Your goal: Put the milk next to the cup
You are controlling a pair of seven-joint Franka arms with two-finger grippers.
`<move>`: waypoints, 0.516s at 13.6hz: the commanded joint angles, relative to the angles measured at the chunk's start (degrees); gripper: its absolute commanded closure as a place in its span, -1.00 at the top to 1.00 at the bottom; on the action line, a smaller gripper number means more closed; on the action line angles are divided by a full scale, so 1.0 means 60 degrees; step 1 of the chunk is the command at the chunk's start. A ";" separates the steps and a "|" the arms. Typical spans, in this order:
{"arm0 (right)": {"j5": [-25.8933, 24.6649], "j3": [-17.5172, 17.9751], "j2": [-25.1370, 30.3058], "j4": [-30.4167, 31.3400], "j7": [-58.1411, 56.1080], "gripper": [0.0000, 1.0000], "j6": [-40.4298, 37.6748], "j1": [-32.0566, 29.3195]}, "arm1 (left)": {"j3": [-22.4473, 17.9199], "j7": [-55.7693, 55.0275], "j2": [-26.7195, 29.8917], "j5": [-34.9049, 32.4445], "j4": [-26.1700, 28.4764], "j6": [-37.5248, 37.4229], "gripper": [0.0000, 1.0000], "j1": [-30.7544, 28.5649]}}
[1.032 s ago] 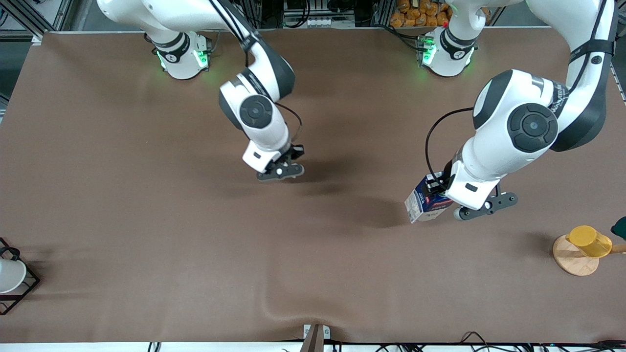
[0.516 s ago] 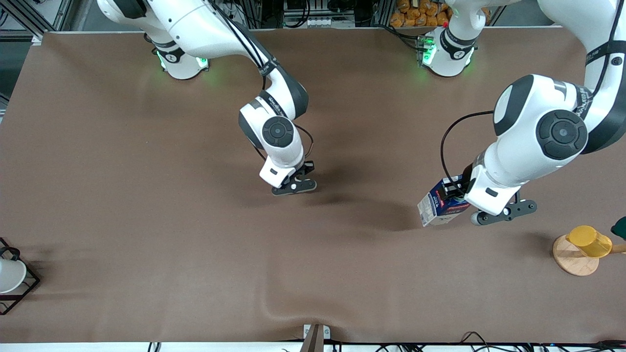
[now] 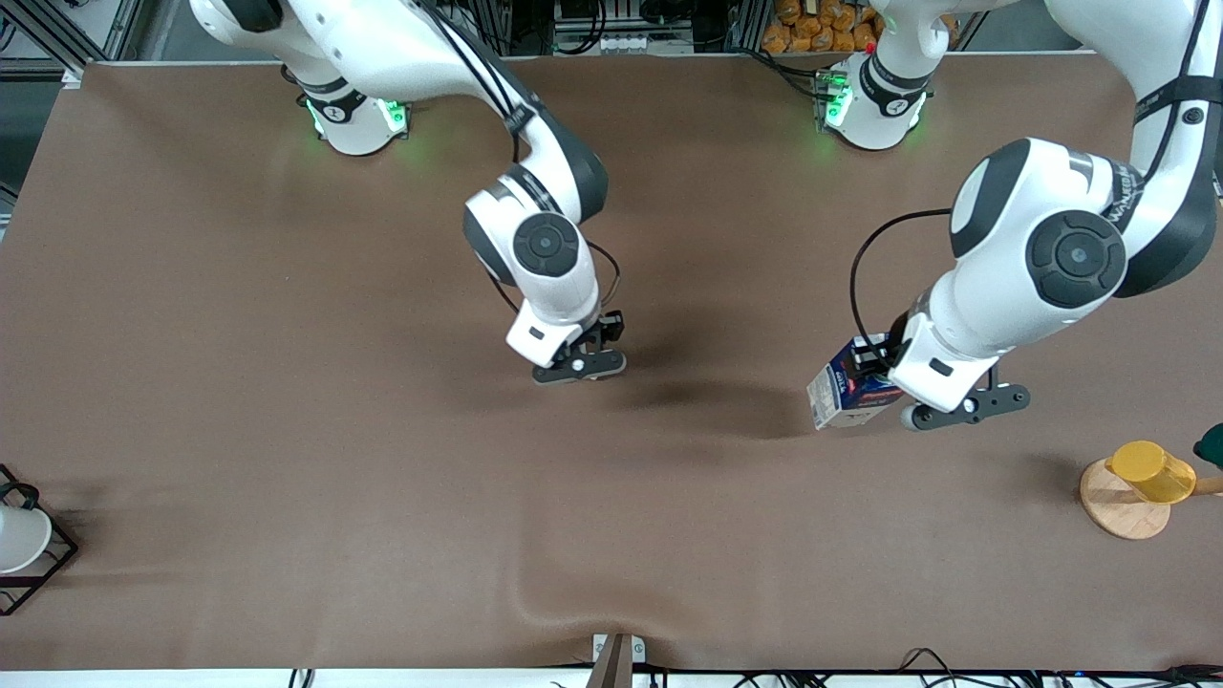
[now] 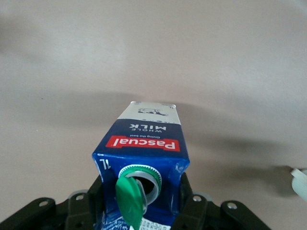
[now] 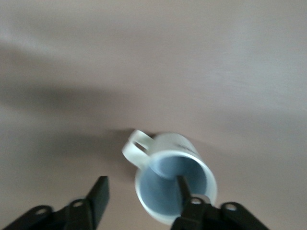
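Presently, the wide brown cloth-covered table (image 3: 287, 382) carries both arms over its middle band. The left gripper (image 3: 884, 368) hangs above the cloth toward the left arm's end of the table, its black fingers (image 4: 189, 201) pinching the small gable-top milk carton, dark blue with white sides and a red band (image 3: 846, 392), at its upper part; the carton is tilted, its base pointing down toward the cloth, and its green round cap (image 4: 129, 199) hangs flipped open off the spout. Whether the base touches the cloth cannot be told. The right gripper (image 3: 583, 358) hangs over the table's centre, well apart from the carton, its fingers (image 5: 98, 194) spread above the small off-white ceramic mug with a grey interior (image 5: 175, 184) and a short handle; the front view hides the mug beneath the gripper. Nearer the front camera, at the left arm's end, a yellow cup (image 3: 1151, 470) hangs on a wooden stand with a round base. At the right arm's end, a white cup (image 3: 17, 535) sits in a black wire rack (image 3: 53, 564).
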State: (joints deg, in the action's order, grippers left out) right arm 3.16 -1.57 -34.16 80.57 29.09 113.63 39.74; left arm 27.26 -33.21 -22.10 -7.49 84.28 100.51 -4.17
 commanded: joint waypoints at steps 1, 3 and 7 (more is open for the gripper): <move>-0.0117 -0.0177 0.1397 0.0382 -0.0042 1.00 -0.0804 -0.0951 | 0.0902 0.0026 0.0256 0.0075 0.0119 -0.0665 0.22 0.0035; -0.0117 -0.0192 0.2101 0.0501 -0.0277 1.00 -0.1225 -0.1771 | 0.1694 -0.0511 0.0168 0.0251 0.0105 -0.0668 0.21 0.0151; -0.0878 -0.0572 0.4630 0.2487 -0.1312 1.00 -0.1873 -0.2972 | 0.1771 -0.0999 -0.0140 0.0105 0.0061 -0.0522 0.21 0.1628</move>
State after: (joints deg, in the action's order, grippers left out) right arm -0.36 -5.01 -17.61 83.96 24.43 101.86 25.37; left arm 38.05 -38.77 -22.34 -6.89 85.04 97.23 2.51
